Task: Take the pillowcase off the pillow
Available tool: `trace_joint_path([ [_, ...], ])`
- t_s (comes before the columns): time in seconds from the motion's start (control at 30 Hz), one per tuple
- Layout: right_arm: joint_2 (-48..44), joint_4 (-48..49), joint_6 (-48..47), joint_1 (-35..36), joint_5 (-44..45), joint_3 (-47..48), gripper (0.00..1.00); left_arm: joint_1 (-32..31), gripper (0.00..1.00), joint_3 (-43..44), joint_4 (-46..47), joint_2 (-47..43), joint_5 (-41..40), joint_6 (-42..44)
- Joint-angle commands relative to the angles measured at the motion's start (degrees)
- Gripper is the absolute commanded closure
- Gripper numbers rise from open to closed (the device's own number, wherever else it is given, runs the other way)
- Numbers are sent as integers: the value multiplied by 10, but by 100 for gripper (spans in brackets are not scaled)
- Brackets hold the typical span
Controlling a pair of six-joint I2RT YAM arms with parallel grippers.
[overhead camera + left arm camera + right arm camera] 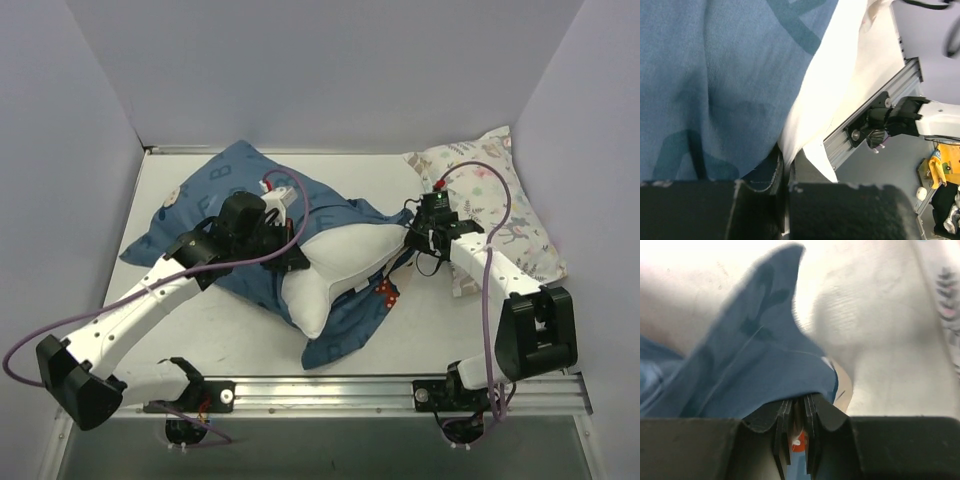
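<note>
The dark teal-blue pillowcase [228, 185] with darker letters lies left of centre, bunched and partly pulled back. The plain white pillow [340, 258] bulges out of its opening toward the front. My left gripper [293, 258] is at the pillow's left side, its jaws shut on a fold of white pillow fabric [840, 75], with the pillowcase [715, 75] draped beside the left finger. My right gripper [410, 240] is shut on the pillowcase's edge [755, 365] at the pillow's right end. The white-and-red patch [385, 292] also shows between the jaws in the right wrist view [799, 442].
A smaller white pillow with pastel deer-and-leaf print [490, 200] lies at the back right, under the right arm. An aluminium rail [330, 390] runs along the table's front edge and also shows in the left wrist view [875, 107]. Grey walls enclose the back and sides.
</note>
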Motion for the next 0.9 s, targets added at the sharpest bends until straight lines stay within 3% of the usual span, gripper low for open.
trace_joint_path([
  [0.0, 38, 66, 2, -30, -48, -3, 87, 2, 100, 59, 7, -59, 35, -6],
  [0.1, 84, 119, 17, -38, -133, 31, 86, 2, 100, 72, 26, -85, 54, -12],
  [0.27, 154, 349, 110, -22, -444, 50, 71, 2, 100, 55, 137, -113, 34, -59],
  [0.4, 157, 413, 163, -17, -506, 50, 55, 2, 100, 28, 250, -112, -1, -113],
  [0.47, 157, 475, 220, -20, -532, 44, 52, 2, 100, 16, 316, -104, -15, -142],
  [0.57, 126, 463, 235, -29, -520, 24, 41, 0, 100, 6, 346, -84, -54, -166],
  [0.73, 34, 249, 174, -52, -395, 25, 32, 1, 100, 16, 376, -71, -149, -166],
  [0.87, -36, 122, 138, -64, -269, 33, 25, 0, 100, 55, 335, -47, -200, -160],
])
